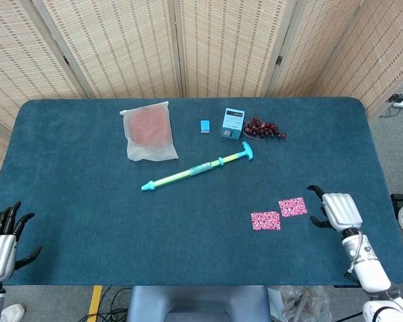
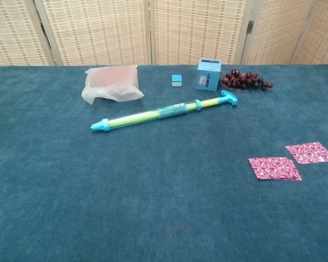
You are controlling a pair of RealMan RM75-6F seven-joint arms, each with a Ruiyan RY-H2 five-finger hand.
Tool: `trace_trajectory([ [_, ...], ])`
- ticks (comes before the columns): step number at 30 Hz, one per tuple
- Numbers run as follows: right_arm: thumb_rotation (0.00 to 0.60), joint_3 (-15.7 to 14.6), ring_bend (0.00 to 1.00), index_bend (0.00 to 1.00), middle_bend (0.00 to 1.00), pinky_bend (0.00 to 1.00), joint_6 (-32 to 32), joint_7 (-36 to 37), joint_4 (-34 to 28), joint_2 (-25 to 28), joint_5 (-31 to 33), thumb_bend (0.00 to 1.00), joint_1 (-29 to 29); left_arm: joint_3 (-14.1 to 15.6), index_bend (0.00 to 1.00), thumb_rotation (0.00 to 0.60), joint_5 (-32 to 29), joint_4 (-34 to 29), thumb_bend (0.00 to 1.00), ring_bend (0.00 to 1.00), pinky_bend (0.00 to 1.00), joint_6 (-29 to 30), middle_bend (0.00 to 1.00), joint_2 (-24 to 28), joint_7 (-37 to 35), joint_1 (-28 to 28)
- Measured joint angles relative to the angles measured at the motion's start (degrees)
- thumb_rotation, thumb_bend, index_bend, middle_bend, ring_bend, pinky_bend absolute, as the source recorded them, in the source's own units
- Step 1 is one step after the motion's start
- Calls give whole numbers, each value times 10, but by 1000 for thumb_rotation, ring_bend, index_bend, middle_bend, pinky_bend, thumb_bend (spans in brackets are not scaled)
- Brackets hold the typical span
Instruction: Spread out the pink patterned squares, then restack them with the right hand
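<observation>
— Squares: two pink patterned pieces, near square (image 1: 265, 221) and far square (image 1: 293, 206), lying flat on the blue table (image 1: 80, 201), just beside each other, apparently not overlapping. Same layout confirmed in chest view. Judged as spread out; first half of the task complete.

— Right hand?

— Right hand (image 1: 340, 210) positioned to the right of the far square, apart from it, holding nothing. Fingers mostly hidden behind the back of the hand; thumb sticking out. Degree of opening: partly open. Barely visible in chest view, only a dark sliver at the right edge.

— Left hand?

— Left hand (image 1: 1, 243) parked at the near left corner, fingers apart, empty. No part in this job.

— Other items?

— Toy pump (image 1: 198, 168), plastic bag (image 1: 148, 133), small blue box (image 1: 232, 123), grapes (image 1: 264, 128), little blue block (image 1: 205, 125). All well clear of the squares.

— Next step?

— Restacking, by judgement. Calls for returning the right hand over one square, pinching or lifting a thin edge off the cloth, then laying it squarely on the other. Noted risk: flat piece on soft cloth, hard to get under; likely to slide or crumple.
</observation>
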Motion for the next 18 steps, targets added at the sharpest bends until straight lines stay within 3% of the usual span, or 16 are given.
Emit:
trace_trajectory([
  [18, 600, 7, 1000, 203, 986, 1000, -91, -23, 125, -91, 37, 264, 43, 0, 223, 600, -1, -6, 256, 42, 107, 0, 46, 3, 5, 1],
])
